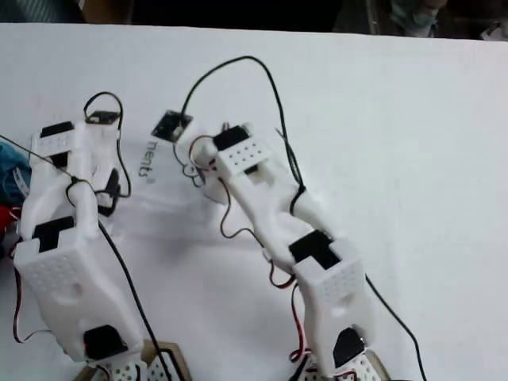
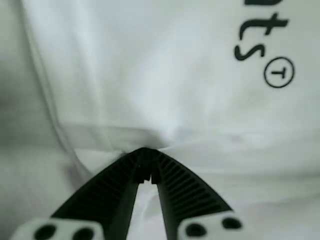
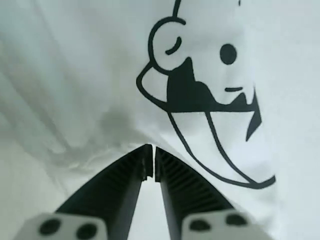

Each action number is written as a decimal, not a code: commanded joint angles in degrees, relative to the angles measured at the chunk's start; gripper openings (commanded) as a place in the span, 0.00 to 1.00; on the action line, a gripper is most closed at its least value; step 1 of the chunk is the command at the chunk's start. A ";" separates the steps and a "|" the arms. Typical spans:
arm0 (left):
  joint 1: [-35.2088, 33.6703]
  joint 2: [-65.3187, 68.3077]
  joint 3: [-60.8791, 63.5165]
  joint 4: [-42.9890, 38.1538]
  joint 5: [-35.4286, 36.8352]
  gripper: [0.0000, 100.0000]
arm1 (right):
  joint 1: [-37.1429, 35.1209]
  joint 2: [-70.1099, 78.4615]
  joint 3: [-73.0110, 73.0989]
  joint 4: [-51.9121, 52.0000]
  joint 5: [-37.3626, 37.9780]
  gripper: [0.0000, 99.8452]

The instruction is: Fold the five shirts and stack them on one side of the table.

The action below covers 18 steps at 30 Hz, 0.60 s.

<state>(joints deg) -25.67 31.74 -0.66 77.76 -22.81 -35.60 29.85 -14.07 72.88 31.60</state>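
left hand (image 2: 146, 170) clenched, tips pinching a raised crease of the white shirt (image 2: 150, 75) just beside its black lettering (image 2: 262, 35); right hand (image 3: 150, 167) also clenched, on a bunched edge of what looks like the same cloth, on the far side of the lettering, by a cartoon face print (image 3: 205, 95). shirt lies spread on the desk (image 1: 429, 111) under both arms, lettering between the two hands. judgement: mid-fold, so lift both pinches level and carry them across together at one pace, cloth taut between them; an uneven pull would likely skew the crease or slip a grip.
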 commanded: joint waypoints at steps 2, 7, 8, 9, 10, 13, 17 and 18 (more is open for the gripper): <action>-1.49 0.88 -1.19 -2.29 0.35 0.03 | 0.31 -0.75 -8.44 9.36 -0.35 0.02; -1.49 0.88 -1.54 -2.29 0.26 0.03 | 5.32 -7.08 -13.01 13.76 -0.44 0.02; -1.49 0.62 -1.54 -2.46 0.35 0.03 | 6.73 -9.01 -12.84 14.20 -0.44 0.02; -1.58 0.44 -1.54 -3.16 0.35 0.03 | 8.22 -10.86 -12.48 14.81 -0.44 0.02; -1.58 0.26 -1.63 -3.60 0.44 0.03 | 9.89 -12.70 -11.60 15.34 -0.44 0.02; -1.49 -1.41 -2.77 -3.43 2.81 0.03 | 14.73 -18.07 -6.59 15.78 -0.26 0.02; -0.62 -5.19 -6.73 0.53 4.31 0.03 | 19.47 -24.48 4.04 12.53 0.00 0.02; -0.44 -6.07 -7.87 1.93 4.40 0.03 | 20.26 -26.07 6.95 11.30 0.00 0.02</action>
<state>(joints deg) -25.76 29.71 -3.91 77.85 -19.21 -17.85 10.86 -12.75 86.77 31.60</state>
